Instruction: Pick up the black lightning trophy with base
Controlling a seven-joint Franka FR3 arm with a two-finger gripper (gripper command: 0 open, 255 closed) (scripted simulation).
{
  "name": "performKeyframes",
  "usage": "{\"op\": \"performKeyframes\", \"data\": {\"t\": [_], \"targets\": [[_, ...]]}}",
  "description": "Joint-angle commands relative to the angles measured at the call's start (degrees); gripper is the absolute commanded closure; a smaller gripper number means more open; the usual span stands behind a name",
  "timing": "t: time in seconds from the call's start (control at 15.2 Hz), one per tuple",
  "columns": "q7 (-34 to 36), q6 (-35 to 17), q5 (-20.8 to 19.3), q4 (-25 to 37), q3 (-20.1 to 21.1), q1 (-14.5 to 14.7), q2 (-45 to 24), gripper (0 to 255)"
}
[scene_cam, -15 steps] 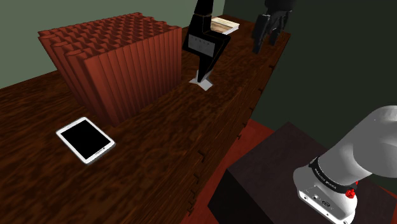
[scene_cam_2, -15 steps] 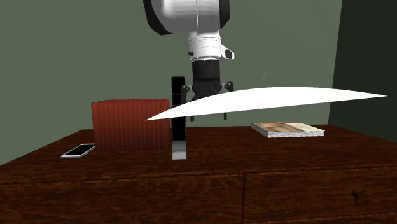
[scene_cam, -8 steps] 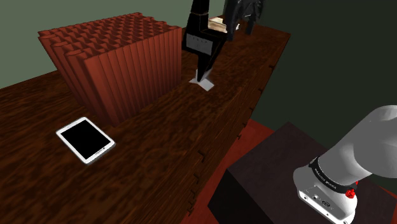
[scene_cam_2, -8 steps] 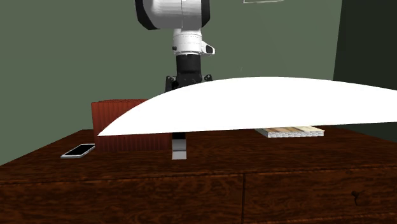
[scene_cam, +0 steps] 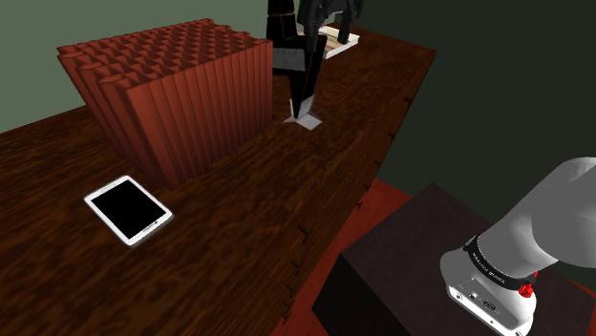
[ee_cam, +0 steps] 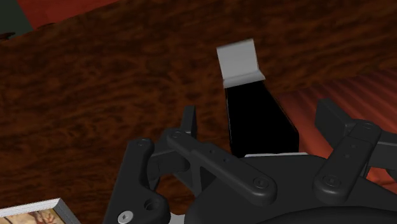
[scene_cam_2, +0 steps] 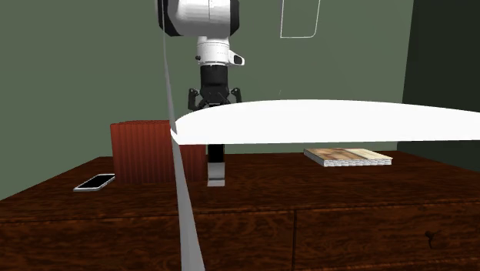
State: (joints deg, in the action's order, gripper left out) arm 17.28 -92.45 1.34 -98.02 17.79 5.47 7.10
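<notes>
Black lightning-shaped trophy with pale grey base (scene_cam: pixel 302 81) is noted upright on the dark wooden table (scene_cam: pixel 239 210), at 3 o'clock of the ribbed red-brown block (scene_cam: pixel 172 86). All-black gripper (ee_cam: pixel 257 111) has been shifted from 2 o'clock to directly overhead. Fingers are spread wide and nothing is held. Alignment is judged done, with descent next.

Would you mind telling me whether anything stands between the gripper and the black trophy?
Nothing visible does. The open gripper hangs above the black trophy, which the wrist view shows straight ahead of it. The red ribbed block stands off to one side.
</notes>
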Motion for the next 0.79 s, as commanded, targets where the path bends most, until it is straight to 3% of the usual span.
{"op": "performKeyframes", "data": {"t": [0.0, 0.33, 0.4, 0.73], "targets": [[0.06, -1.53, 0.06, -1.6, 0.04, 0.04, 0.11, 0], [-0.04, -4.36, 0.22, -4.91, 0.03, 0.06, 0.62, 0], [-0.01, -4.43, 0.22, -4.95, 0.05, 0.08, 0.59, 255], [0.02, -4.42, 0.2, -4.88, 0.06, 0.08, 0.52, 255]]}}
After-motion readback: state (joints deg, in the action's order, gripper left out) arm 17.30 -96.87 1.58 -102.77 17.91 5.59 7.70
